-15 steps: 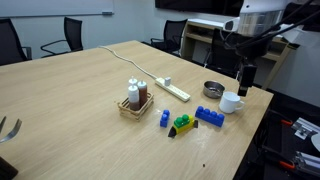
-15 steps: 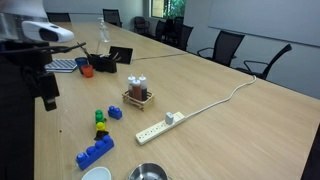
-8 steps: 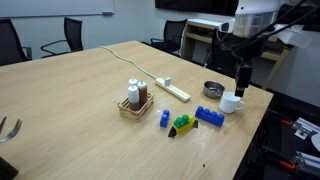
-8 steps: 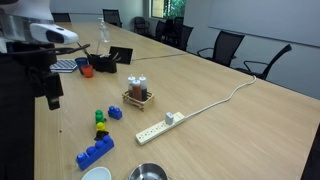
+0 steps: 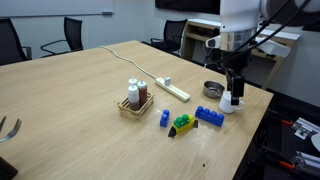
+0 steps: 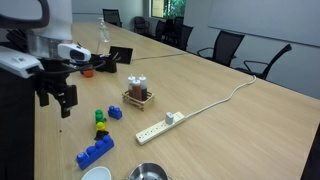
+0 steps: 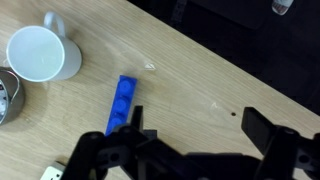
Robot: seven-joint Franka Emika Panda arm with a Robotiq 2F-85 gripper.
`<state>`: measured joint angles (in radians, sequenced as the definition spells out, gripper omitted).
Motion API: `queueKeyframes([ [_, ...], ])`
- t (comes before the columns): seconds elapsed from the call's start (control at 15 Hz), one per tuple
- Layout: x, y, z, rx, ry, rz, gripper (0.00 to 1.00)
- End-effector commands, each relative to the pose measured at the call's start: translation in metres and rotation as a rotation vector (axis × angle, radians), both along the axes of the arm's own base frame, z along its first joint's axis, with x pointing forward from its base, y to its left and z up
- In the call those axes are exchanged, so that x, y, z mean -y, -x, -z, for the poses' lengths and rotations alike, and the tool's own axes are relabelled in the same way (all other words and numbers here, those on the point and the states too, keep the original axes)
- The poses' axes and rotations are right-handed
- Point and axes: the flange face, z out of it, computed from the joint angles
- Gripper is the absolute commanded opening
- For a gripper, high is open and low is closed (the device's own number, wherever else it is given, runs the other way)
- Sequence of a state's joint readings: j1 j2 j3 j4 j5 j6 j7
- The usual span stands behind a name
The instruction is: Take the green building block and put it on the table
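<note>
1. Green building block (image 5: pixel 185 121) (image 6: pixel 99 116): on the worktop (image 5: pixel 70 100), touching a yellow brick (image 5: pixel 177 128); it sits upon that brick; a small blue brick (image 5: pixel 164 118) lies just beside it and a long blue brick (image 5: pixel 210 116) lies near; the block is outside the wrist view.
2. Containers: a wooden caddy (image 5: pixel 134 106) holds three upright shakers (image 5: pixel 133 93); the white mug (image 7: pixel 40 52), seen from above, is empty; the metal bowl (image 5: pixel 213 90) stands near the mug, its contents not discernible.
3. Fingers (image 7: pixel 262 125): spread wide, holding nothing; above bare worktop beside the long blue brick and near the mug; apart from the green block.
4. Change over the last half second: the arm (image 5: pixel 238 30) has swung inward from the worktop edge and lowered; in an exterior view the fingers (image 5: pixel 234 88) now stand in front of the mug; bricks, mug and caddy are unmoved.
</note>
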<state>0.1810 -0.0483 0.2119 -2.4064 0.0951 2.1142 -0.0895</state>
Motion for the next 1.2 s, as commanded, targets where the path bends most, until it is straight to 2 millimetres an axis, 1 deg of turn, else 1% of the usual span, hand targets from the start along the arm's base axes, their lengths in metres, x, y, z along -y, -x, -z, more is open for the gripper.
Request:
queueKeyframes([
  [0.0,-0.014,-0.044,0.028,-0.103,-0.1,-0.129,1.0],
  [0.07,-0.019,-0.056,0.036,-0.122,-0.113,-0.148,1.0],
  [0.27,-0.032,-0.091,0.058,-0.147,-0.068,-0.149,1.0],
  [0.33,-0.027,-0.075,0.054,-0.103,-0.091,-0.139,1.0],
  [0.4,-0.029,-0.082,0.06,-0.11,-0.093,-0.137,1.0],
  [0.47,-0.029,-0.082,0.064,-0.115,-0.093,-0.137,1.0],
  [0.73,-0.029,-0.08,0.058,-0.107,-0.092,-0.139,1.0],
  [0.87,-0.029,-0.079,0.058,-0.108,-0.092,-0.14,1.0],
  [1.0,-0.028,-0.086,0.067,-0.105,-0.085,-0.162,1.0],
  [1.13,-0.027,-0.101,0.08,-0.098,-0.052,-0.193,1.0],
])
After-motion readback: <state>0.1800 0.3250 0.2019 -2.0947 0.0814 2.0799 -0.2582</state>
